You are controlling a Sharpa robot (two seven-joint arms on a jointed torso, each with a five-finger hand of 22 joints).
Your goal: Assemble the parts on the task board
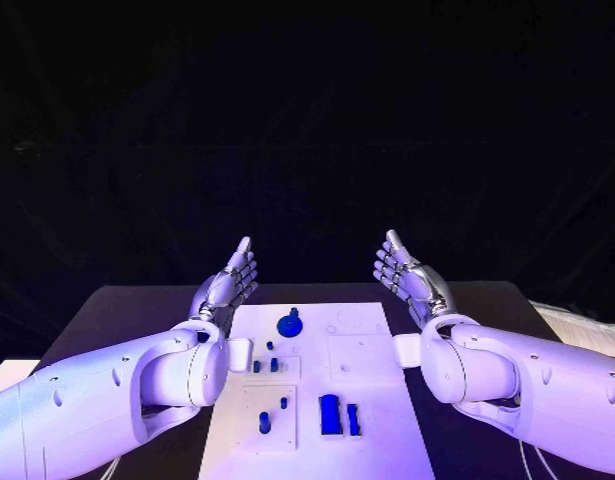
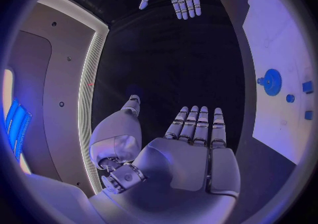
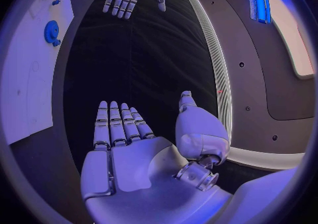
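The white task board (image 1: 350,350) lies in the middle of the black table. A round blue gear-like part (image 1: 290,324) sits near its far end, and several small blue parts (image 1: 330,414) stand closer to me. My left hand (image 1: 226,282) hovers open at the board's far left corner, fingers straight, holding nothing. Across from it my right hand (image 1: 410,276) is raised open at the far right corner, also empty. The left wrist view shows the left hand (image 2: 192,149) flat, the board (image 2: 278,65) and blue gear (image 2: 271,82) beside it. The right wrist view shows the right hand (image 3: 126,149) and the gear (image 3: 52,32).
A crumpled white bag (image 1: 596,328) lies at the table's right edge. A pale object (image 1: 4,375) sits off the left side of the table. Dark table surface (image 1: 134,310) borders the board on both sides.
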